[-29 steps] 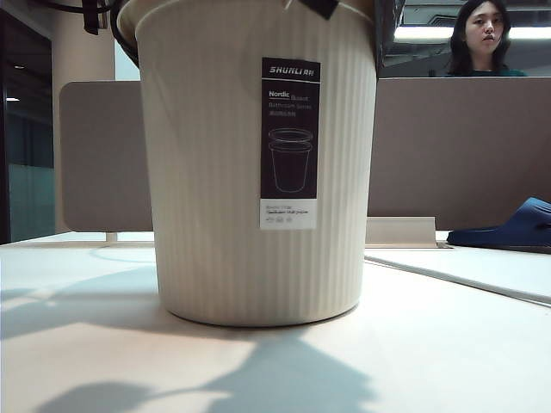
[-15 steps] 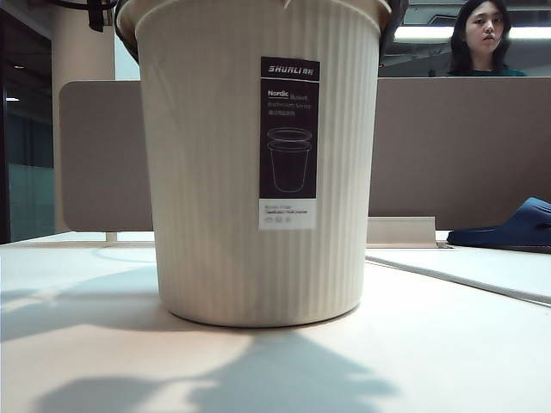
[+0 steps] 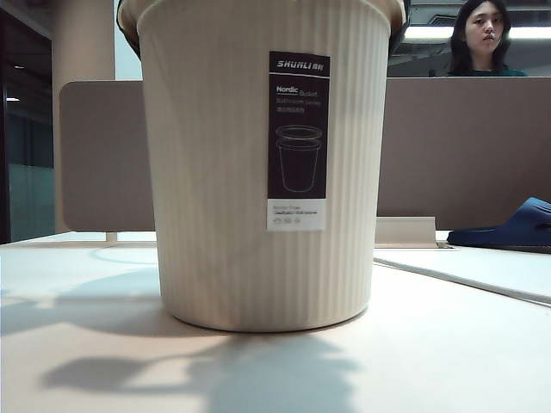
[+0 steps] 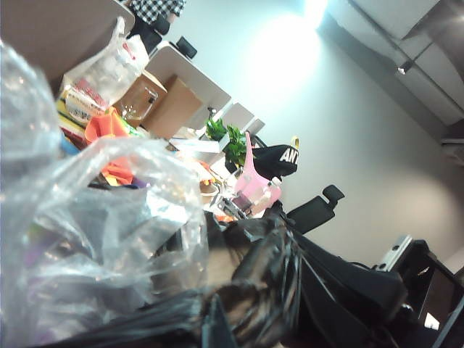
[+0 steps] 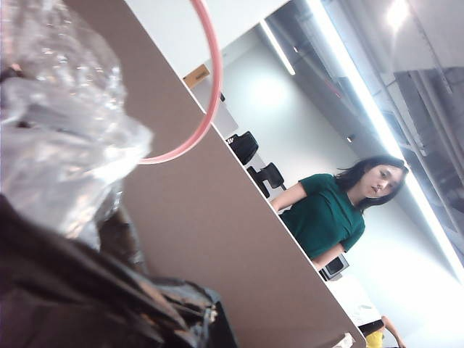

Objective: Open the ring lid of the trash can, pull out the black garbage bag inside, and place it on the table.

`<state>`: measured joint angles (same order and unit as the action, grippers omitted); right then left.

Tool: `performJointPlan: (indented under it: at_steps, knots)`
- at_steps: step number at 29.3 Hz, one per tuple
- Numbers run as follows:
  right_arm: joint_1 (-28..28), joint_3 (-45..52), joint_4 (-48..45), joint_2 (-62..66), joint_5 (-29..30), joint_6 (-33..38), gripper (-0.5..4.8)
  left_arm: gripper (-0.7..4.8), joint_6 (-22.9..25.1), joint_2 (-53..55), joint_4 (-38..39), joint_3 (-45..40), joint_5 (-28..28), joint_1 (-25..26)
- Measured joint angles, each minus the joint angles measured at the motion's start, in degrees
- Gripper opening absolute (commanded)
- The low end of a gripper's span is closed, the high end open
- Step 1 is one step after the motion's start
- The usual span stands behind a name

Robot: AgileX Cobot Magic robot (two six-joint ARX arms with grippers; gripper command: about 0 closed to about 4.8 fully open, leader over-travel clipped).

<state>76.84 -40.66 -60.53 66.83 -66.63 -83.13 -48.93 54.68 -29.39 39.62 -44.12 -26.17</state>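
the table (image 3: 448, 344) spreads white across the exterior view, and the trash can (image 3: 224, 172) stands upright on it near the middle, cream and ribbed, its dark label (image 3: 298, 140) facing the camera. behind it runs the grey-brown partition (image 3: 456, 146), with a woman (image 3: 480, 39) looking over its top edge and a dark blue slipper (image 3: 508, 228) lying at the far right. the black garbage bag (image 4: 283, 290) fills the left wrist view close up, glossy and crumpled, with clear film (image 4: 87, 239) bunched over it; the right wrist view shows the same black plastic and film pressed near the lens. the ring lid (image 5: 206, 94) shows there as a pink arc against the partition. neither gripper's fingers show; both the left gripper and the right gripper are fully closed, and whether they pinch the bag cannot be told.
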Motion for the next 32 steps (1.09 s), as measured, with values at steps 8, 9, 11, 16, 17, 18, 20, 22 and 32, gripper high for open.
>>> performJointPlan:
  at_steps: [8,9,11,16,17,18,20,22,32]
  knots:
    - [-1.9,-2.0,0.9,0.0,2.4,0.3,-0.02,-0.06,0.0,-0.7,0.0,0.0,0.7,0.0]
    - [-2.3,-2.5,1.5,0.0,2.9,0.3,-0.02,-0.06,0.0,-0.9,0.0,0.0,0.8,0.1]
    - [-2.9,-3.7,2.9,0.0,3.9,0.3,-0.02,-0.06,0.0,-1.0,0.0,0.0,0.8,0.1]
    - [-4.4,-7.0,6.1,0.1,7.0,0.4,-0.02,-0.06,-0.2,-1.1,0.0,0.0,1.5,0.0]
    - [-4.6,-7.4,6.5,0.1,7.6,0.4,-0.02,-0.06,-0.2,-1.1,0.0,0.0,1.7,0.0]
    - [-5.0,-7.7,6.7,0.1,8.1,0.4,-0.02,-0.06,-0.2,-1.2,-0.1,0.0,1.7,0.0]
    - [-5.9,-8.5,7.4,0.2,9.0,0.6,-0.02,-0.06,-0.2,-1.2,-0.3,0.0,1.7,0.0]
    - [-7.0,-9.2,9.0,0.3,10.1,1.2,-0.02,-0.06,-0.2,-1.2,-0.4,0.0,1.7,0.0]
    - [-10.4,-11.3,12.8,0.4,13.9,2.2,-0.02,-0.06,-0.1,-1.2,-1.1,0.1,2.0,0.0]
